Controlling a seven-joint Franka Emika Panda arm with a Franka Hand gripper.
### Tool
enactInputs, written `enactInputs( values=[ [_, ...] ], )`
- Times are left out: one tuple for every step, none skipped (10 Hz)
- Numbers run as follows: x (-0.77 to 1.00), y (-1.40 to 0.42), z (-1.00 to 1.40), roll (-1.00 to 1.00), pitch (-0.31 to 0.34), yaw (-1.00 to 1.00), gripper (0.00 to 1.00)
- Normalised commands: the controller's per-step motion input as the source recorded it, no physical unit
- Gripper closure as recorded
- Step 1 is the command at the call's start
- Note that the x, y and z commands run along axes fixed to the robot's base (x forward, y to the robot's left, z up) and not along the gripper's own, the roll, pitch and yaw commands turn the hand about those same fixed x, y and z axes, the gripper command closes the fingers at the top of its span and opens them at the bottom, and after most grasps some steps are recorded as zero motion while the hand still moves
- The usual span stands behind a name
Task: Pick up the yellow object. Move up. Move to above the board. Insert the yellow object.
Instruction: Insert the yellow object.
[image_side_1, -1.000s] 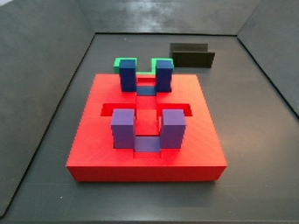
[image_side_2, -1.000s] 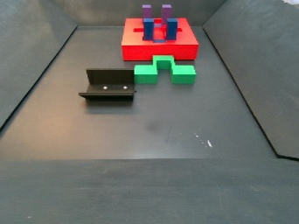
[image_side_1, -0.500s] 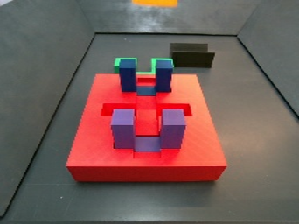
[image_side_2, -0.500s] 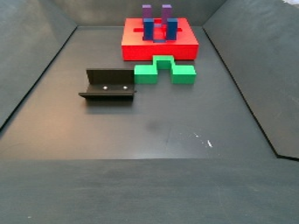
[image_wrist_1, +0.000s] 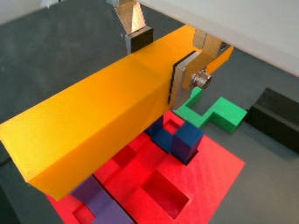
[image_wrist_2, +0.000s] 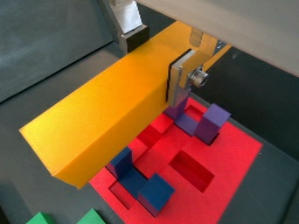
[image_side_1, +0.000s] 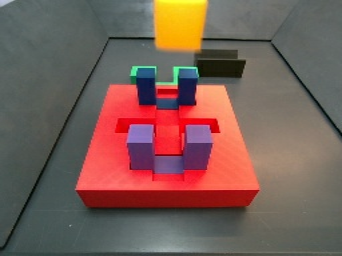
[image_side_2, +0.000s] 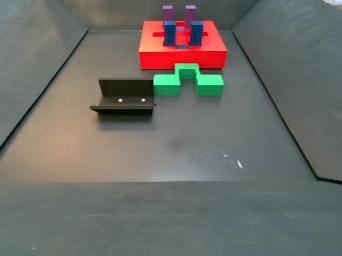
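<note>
My gripper (image_wrist_1: 163, 57) is shut on the yellow object (image_wrist_1: 105, 114), a long bar with orange sides, and holds it in the air above the board (image_wrist_1: 176, 185). Both wrist views show the silver fingers (image_wrist_2: 184, 77) clamped on the bar (image_wrist_2: 117, 105) near its middle. In a side view the bar (image_side_1: 179, 22) hangs at the top edge, above the far side of the red board (image_side_1: 167, 172); the gripper itself is out of frame there. The board carries a blue block (image_side_1: 167, 88) and a purple block (image_side_1: 170, 148). In a side view the board (image_side_2: 185, 47) shows.
A green block (image_side_2: 189, 78) lies on the grey floor beside the board, also seen in a wrist view (image_wrist_1: 216, 112). The dark fixture (image_side_2: 123, 97) stands on the floor near it, and shows beyond the board in a side view (image_side_1: 221, 63). Dark walls ring the floor.
The yellow object has come down into a side view from the top edge: absent one second ago, a sliver half a second ago, now a large part shows. Nothing else moved.
</note>
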Motion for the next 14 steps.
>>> enactInputs(
  values=[
    [0.23, -0.08, -0.66, 0.19, -0.031, 0.08, 1.0],
    [0.21, -0.05, -0.62, 0.18, -0.011, 0.0, 1.0],
    [0.13, -0.05, -0.59, 0.12, -0.027, 0.0, 1.0],
    [0.0, 0.0, -0.47, 0.07, -0.037, 0.0, 1.0],
    [-0.17, 0.0, -0.34, 0.0, -0.077, 0.0, 1.0],
    [-0.14, 0.0, -0.21, 0.0, -0.056, 0.15, 1.0],
    [-0.1, -0.07, -0.25, 0.11, -0.044, 0.25, 1.0],
    [-0.12, -0.09, -0.25, 0.13, -0.067, 0.28, 1.0],
    [-0.01, -0.12, -0.23, 0.14, -0.067, 0.23, 1.0],
    [0.0, -0.15, -0.27, 0.11, -0.079, 0.17, 1.0],
    [0.0, -0.1, -0.22, 0.07, -0.073, 0.08, 1.0],
    [0.0, -0.09, -0.2, 0.06, -0.089, 0.0, 1.0],
    [0.0, -0.05, -0.19, 0.04, -0.084, 0.0, 1.0],
    [0.0, 0.0, -0.14, 0.03, -0.033, 0.0, 1.0]
  ],
)
